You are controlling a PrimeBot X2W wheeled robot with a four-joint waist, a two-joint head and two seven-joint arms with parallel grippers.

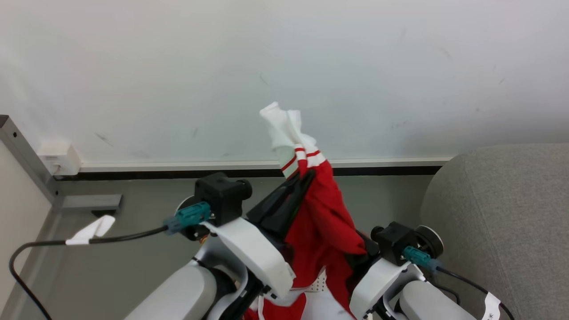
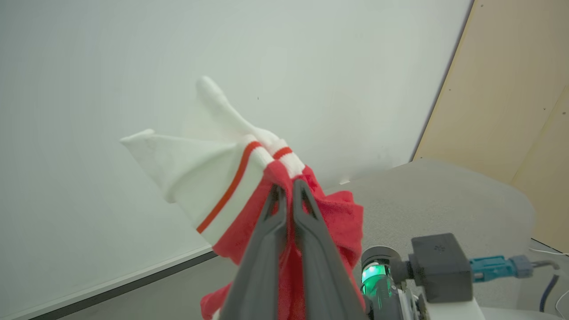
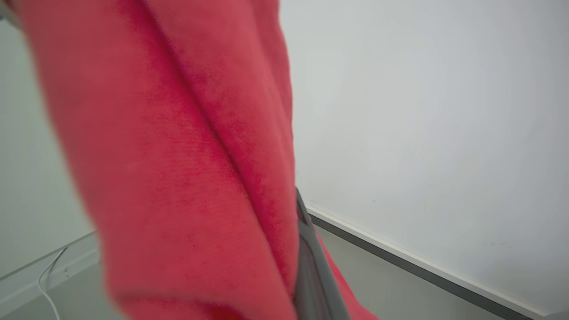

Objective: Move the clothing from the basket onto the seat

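Observation:
My left gripper (image 1: 306, 176) is raised in front of the wall and shut on a red garment (image 1: 324, 222). The garment's white cuff with red stripes (image 2: 213, 178) sticks up past the fingertips (image 2: 284, 186), and the rest hangs down between my two arms. The cloth drapes over my right gripper (image 1: 361, 247). In the right wrist view the red cloth (image 3: 178, 169) covers the left side and one dark finger (image 3: 306, 253) shows beside it, so its state is unclear. The grey seat (image 1: 502, 213) is to the right. The basket is partly in view beneath the cloth.
A white wall with a baseboard (image 1: 178, 166) stands close ahead. A black cable with a white tag (image 1: 91, 231) runs over the grey floor at the left, near a wall box (image 1: 60, 158). A wooden panel (image 2: 511, 98) rises behind the seat.

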